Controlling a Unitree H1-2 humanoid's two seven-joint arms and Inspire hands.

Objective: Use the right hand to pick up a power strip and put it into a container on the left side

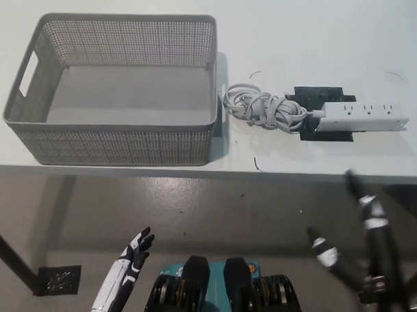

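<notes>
A white power strip (364,115) lies on the white table at the right, partly over a black mat (320,98), with its coiled white cord (258,106) trailing left toward the basket. A grey mesh basket (113,144) stands empty at the table's left. My black right hand (353,223) hovers below the table's front edge at the lower right, fingers spread apart and holding nothing, well short of the strip. My white left hand (133,259) rests low at the lower left, fingers apart and empty.
The table's front edge (208,173) runs across the middle of the view, with grey floor below it. A dark bar (10,255) and a small black plate (59,279) lie on the floor at the lower left.
</notes>
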